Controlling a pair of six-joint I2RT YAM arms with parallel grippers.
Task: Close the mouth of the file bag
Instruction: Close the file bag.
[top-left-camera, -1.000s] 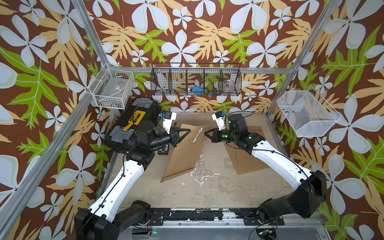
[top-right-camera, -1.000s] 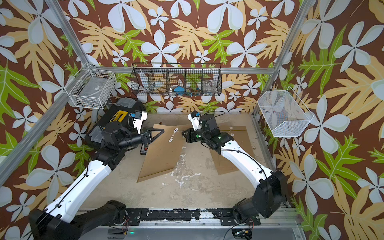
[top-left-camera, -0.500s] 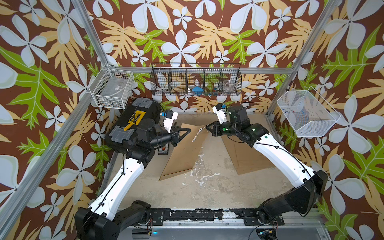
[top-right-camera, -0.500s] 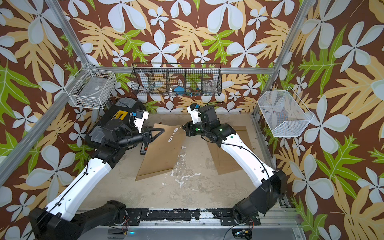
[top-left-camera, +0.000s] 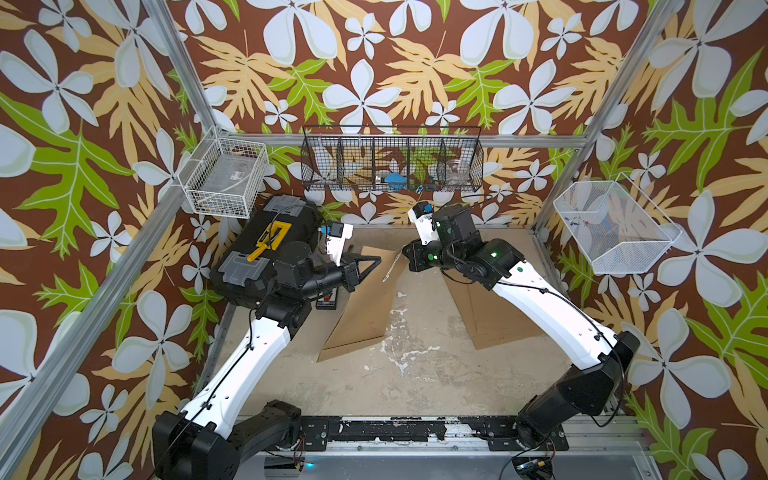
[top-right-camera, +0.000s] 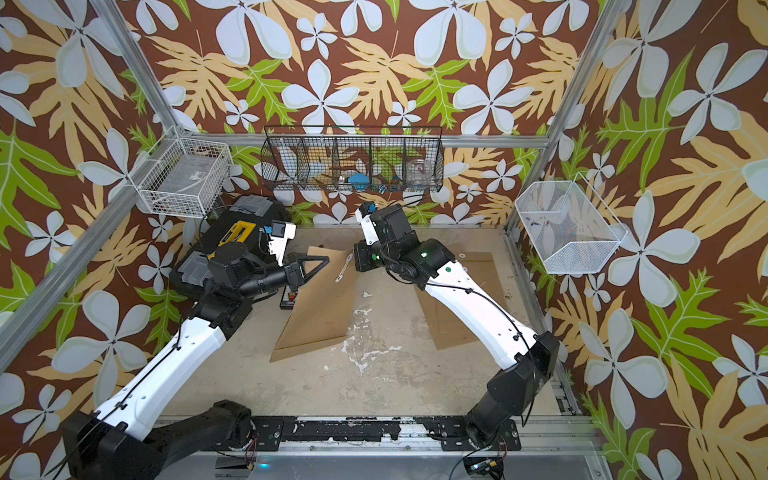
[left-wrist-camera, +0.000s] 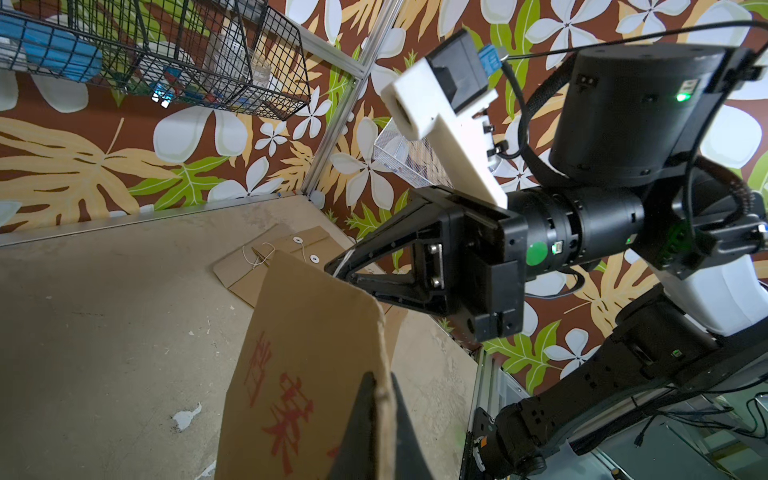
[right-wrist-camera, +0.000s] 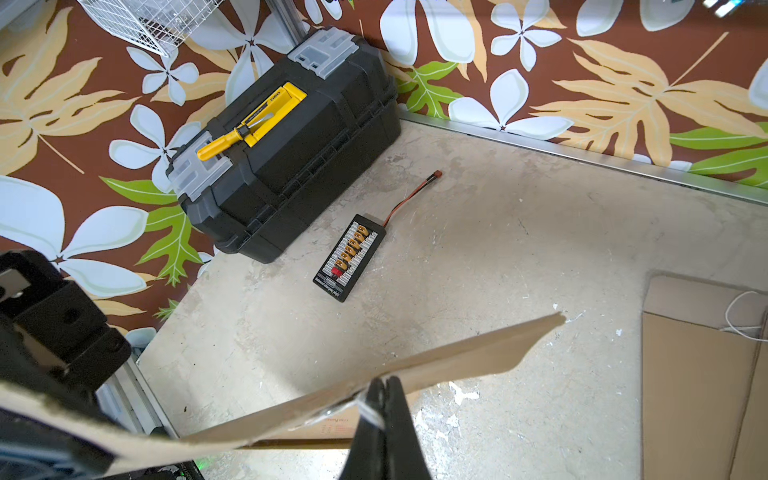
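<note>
Arms (top-left-camera: 257, 353) angled inward; left hand (left-wrist-camera: 376, 409) pinches file bag, right hand (right-wrist-camera: 384, 384) its white string.

Brown paper file bag (top-left-camera: 363, 309), red characters printed on it; tilted, far end raised, near end low.

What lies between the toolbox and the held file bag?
A black connector board lies flat there, beside the toolbox and short of the file bag's raised edge. The right wrist view shows it plainly.

A black toolbox (right-wrist-camera: 291, 137) with a yellow handle stands just beside a flat black connector board (right-wrist-camera: 350, 257).
</note>
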